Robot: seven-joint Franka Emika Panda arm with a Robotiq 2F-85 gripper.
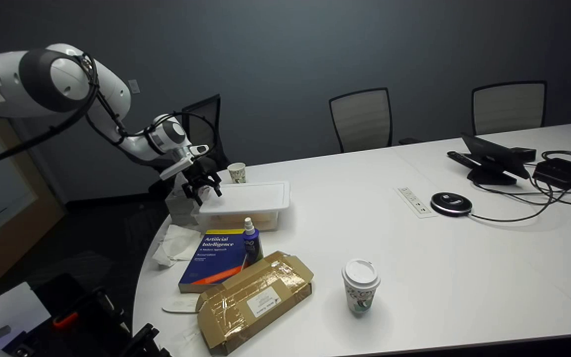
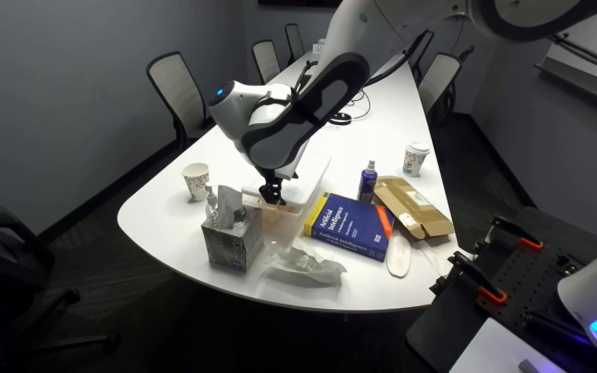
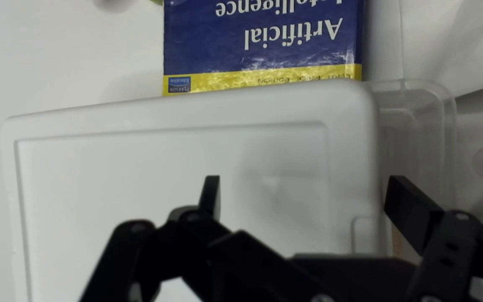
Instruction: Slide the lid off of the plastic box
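Note:
The lid (image 1: 246, 196) is a flat white rectangular panel lying on top of the translucent plastic box (image 1: 265, 221). The lid sits shifted along the box, so one end of the box is uncovered. This uncovered end of the box (image 2: 284, 228) shows in an exterior view, beside the lid (image 2: 309, 176). My gripper (image 3: 304, 178) is open with nothing between its fingers. In the wrist view one finger is over the lid (image 3: 120, 188); the other is just past its edge, over the uncovered end of the box (image 3: 417, 113). Whether either finger touches the lid is unclear.
A blue book (image 1: 216, 258), a blue spray bottle (image 1: 252, 243) and a tan cardboard packet (image 1: 256, 302) lie beside the box. A grey tissue box (image 2: 233, 241), a pump bottle (image 2: 211, 201) and a paper cup (image 2: 196, 181) stand near its uncovered end, with crumpled paper (image 2: 306, 264).

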